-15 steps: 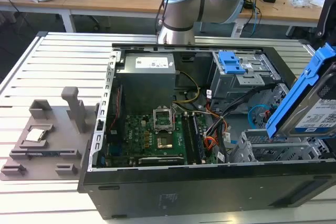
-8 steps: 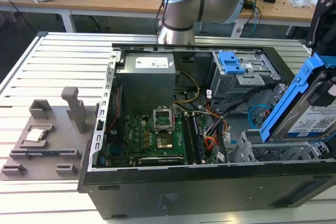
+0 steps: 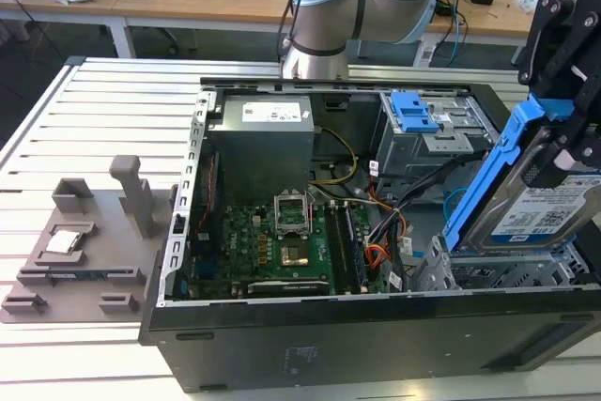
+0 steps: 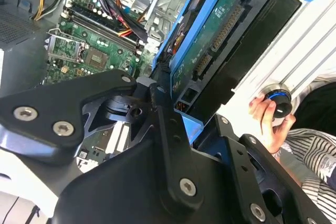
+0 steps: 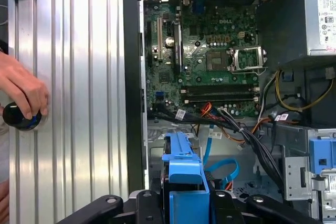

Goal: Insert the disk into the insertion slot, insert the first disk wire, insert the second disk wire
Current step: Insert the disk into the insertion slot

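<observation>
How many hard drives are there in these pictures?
1. The disk, in its blue carrier, is gripped by the tool, tilted over the insertion slot at the exterior view's right. More might be hidden inside the metal bays.

Exterior view above case [image 3: 376,354]; both wrist views close; all share motherboard [image 3: 272,241]

Blue-framed disk [image 5: 181,163] hangs just beside the motherboard [image 5: 210,61]. Someone's hand [image 5: 22,90] is on a black knob [image 5: 16,120], well apart from it.
</observation>
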You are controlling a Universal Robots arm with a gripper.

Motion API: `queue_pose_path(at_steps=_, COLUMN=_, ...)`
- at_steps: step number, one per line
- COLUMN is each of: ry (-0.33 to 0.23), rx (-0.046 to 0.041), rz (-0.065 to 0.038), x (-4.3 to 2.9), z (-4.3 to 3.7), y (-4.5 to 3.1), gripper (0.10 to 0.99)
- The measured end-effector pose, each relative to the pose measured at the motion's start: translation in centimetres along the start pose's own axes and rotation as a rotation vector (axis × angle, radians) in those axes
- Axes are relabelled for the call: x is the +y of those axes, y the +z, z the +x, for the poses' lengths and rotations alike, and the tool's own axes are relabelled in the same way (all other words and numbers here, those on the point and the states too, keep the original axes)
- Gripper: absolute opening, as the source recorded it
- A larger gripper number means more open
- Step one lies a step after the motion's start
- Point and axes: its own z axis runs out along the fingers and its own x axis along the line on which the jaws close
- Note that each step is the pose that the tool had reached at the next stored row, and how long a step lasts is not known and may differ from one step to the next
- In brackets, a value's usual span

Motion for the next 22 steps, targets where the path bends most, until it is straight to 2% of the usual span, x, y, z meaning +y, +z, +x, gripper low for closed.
queue_pose_path(at_steps=5, ry=0.0, rx=0.0, rz=0.0, x=0.08, z=-1.04, y=0.12, gripper=0.365)
queue_pose_path(at_steps=15, ry=0.0, rx=-0.0001, rz=0.0, x=0.06, z=-1.25, y=1.06, gripper=0.365)
queue_pose_path(at_steps=17, ry=0.0, rx=0.0005, rz=0.0, x=-0.11, z=-1.47, y=1.35, gripper=0.365)
queue_pose_path(at_steps=20, ry=0.0, rx=0.0033, rz=0.0, x=-0.89, z=-2.05, y=1.74, gripper=0.365)
queue_pose_path(at_steps=22, ry=0.0, rx=0.0052, rz=0.0, x=-1.23, z=-2.13, y=1.98, gripper=0.365)
